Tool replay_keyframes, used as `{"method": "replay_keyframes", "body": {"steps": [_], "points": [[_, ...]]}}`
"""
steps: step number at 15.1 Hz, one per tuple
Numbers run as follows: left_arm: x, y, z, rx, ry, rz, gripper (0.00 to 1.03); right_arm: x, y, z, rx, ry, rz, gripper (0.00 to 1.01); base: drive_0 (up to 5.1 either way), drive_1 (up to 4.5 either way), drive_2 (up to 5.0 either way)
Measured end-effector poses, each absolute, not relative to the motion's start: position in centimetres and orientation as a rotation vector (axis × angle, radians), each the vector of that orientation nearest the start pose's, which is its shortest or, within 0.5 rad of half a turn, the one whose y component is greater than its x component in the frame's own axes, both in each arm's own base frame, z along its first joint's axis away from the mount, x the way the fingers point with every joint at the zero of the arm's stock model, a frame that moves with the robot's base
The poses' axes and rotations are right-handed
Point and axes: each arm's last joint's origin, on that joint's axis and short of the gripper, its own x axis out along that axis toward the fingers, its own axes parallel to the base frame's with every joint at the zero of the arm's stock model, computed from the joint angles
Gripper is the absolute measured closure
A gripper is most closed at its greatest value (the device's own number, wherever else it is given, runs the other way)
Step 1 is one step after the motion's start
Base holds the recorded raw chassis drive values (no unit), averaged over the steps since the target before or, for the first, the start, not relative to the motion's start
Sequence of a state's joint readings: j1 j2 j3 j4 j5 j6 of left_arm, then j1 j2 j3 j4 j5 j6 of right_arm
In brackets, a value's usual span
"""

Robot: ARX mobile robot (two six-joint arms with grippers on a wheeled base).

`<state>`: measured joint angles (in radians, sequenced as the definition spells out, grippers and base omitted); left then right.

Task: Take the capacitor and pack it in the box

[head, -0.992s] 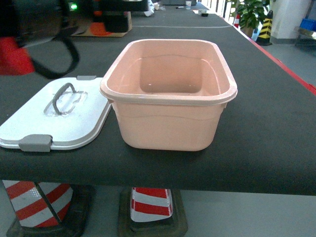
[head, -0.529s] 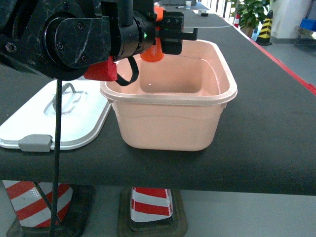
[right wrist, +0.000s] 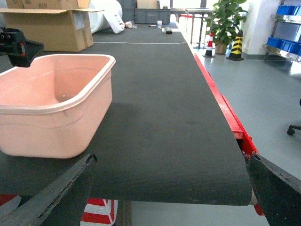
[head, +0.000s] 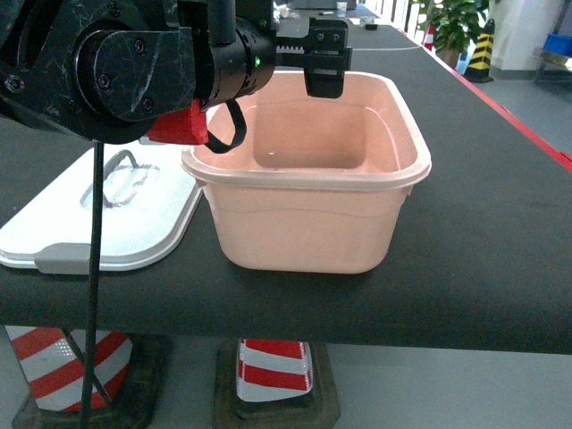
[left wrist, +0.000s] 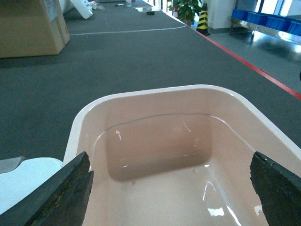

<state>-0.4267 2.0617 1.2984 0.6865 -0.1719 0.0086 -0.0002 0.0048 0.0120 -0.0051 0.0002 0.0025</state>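
Glossy peach plastic box (head: pixel 308 179), rounded at rim and corners, is being overhung by the spread, empty left claw (left wrist: pixel 171 188); the right claw (right wrist: pixel 164 188) is being held released above the matte dark counter (right wrist: pixel 160 117).

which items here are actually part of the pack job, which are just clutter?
Job:
- box, open, on the black table
- lid, lying flat left of the box
- left gripper, over the box, fingers apart
- right gripper, fingers apart

Clutter:
- cardboard carton
- potted plant
- blue bins
- striped cone
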Motion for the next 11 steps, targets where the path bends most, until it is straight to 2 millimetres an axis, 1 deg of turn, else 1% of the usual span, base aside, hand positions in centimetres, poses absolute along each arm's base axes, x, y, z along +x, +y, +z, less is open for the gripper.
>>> {"method": "replay_keyframes", "body": {"steps": [2,3,4,5,6,8,10,11], "points": [[41.9,-18.6,20.4,0.028,0.063,-0.236,0.05,9.7,0.0,16.7,0.002,-0.002,0.0,0.03,0.0,0.0,0.0],[41.0,-17.3,20.3,-0.003,0.021,-0.066,0.05,9.7,0.0,16.7,0.002,-0.002,0.0,0.03,0.0,0.0,0.0],[38.3,-9.9,21.4,-0.013,0.015,0.218,0.05,9.7,0.0,16.7,0.002,-0.002,-0.001,0.03,0.0,0.0,0.0],[37.7,-7.0,21.6,-0.017,0.003,0.3,0.05,9.7,0.0,16.7,0.002,-0.002,-0.001,0.03,0.0,0.0,0.0],[38.0,-4.8,20.5,-0.009,0.03,0.361,0.05,9.7,0.0,16.7,0.002,-0.003,0.0,0.03,0.0,0.0,0.0],[39.9,-3.3,16.4,-0.003,0.13,0.353,0.05,9.7,0.0,16.7,0.002,-0.001,0.0,0.03,0.0,0.0,0.0],[42.6,-2.5,13.7,0.008,0.186,0.348,0.05,9.7,0.0,16.7,0.002,-0.002,0.0,0.03,0.0,0.0,0.0],[43.9,-1.5,12.9,0.011,0.203,0.373,0.05,9.7,0.0,16.7,0.002,-0.002,0.0,0.03,0.0,0.0,0.0]]}}
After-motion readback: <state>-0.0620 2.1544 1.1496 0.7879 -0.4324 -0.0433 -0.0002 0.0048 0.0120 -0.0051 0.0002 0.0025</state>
